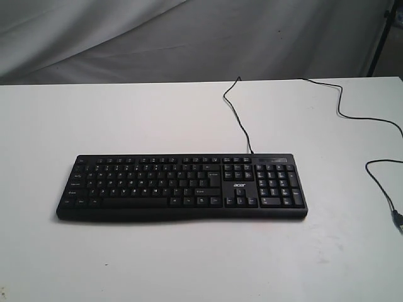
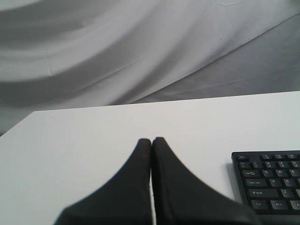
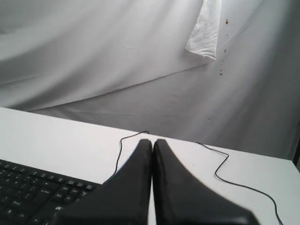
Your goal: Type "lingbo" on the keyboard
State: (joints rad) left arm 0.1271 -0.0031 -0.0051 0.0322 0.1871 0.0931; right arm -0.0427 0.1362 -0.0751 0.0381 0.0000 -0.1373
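Observation:
The black keyboard lies flat in the middle of the white table, number pad to the right, with the acer logo by the arrow keys. Neither gripper shows in the exterior view. In the left wrist view my left gripper is shut with nothing between its black fingers, hovering over bare table beside the keyboard's Esc and Ctrl end. My right gripper is likewise shut and empty, above the table next to the keyboard's other end.
A thin black cable runs from the keyboard's back edge toward the table's far side, then loops along the right edge. The same cable crosses the table ahead of my right gripper. Grey cloth hangs behind the table.

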